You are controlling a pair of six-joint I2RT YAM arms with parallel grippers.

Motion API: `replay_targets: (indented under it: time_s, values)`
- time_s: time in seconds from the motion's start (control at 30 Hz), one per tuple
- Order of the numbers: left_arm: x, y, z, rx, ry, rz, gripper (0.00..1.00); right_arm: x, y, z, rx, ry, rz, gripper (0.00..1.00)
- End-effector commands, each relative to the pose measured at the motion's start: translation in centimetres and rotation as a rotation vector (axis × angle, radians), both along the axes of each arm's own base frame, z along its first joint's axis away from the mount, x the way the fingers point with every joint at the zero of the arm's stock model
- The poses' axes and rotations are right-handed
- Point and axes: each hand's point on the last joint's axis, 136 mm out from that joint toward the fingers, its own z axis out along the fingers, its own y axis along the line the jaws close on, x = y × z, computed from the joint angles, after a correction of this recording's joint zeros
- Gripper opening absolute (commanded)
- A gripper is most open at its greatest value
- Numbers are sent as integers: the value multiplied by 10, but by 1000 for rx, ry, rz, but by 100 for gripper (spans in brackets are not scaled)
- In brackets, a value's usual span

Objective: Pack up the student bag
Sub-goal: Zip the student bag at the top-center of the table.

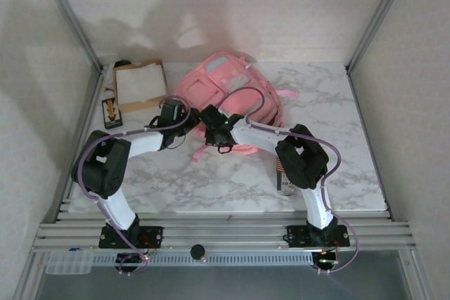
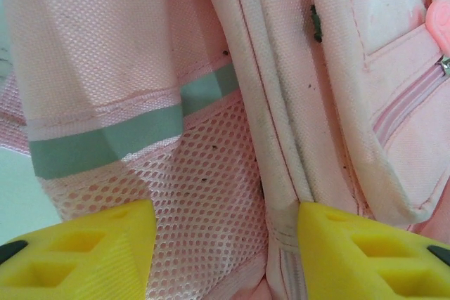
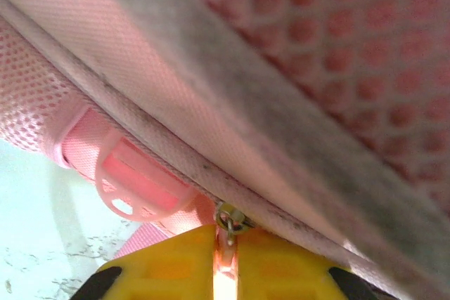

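The student bag [image 1: 226,83] lies at 12 o'clock on the marble table [image 1: 351,166]. My left gripper [image 2: 225,226] is partly open, with the mesh side pocket [image 2: 204,173] between its fingers. My right gripper [image 3: 225,235] is clenched on the zip pull [image 3: 224,266] — slider [image 3: 230,216] at 12 o'clock.

We can read no word, number or brand anywhere. On the tabletop [image 1: 211,191], the small dark card [image 1: 111,113] just beside the cardboard box [image 1: 140,83] bears a yellow-orange picture. The striped packet [image 1: 283,173], partly hidden under the right arm, shows fine lines along its edge, but both are too small for us to make out any letters. Up close in the wrist views, the student bag [image 1: 223,81] shows us plain pink weave, mesh and a grey-green band, with nothing legible on it.
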Motion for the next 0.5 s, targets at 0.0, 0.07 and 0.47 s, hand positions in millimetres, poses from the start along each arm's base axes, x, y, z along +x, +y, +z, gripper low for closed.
replay_targets:
  time_s: [0.0,0.07,0.47]
  values:
    - [-3,-5,-4,-19,7,-5,56,17,-3,12,31,-67,-35,10]
    - [-4,-5,-3,-21,7,-6,56,18,-3,17,43,-77,-34,7]
    - [-26,-36,25,-197,24,6,55,5,-11,57,77,-77,44,0]
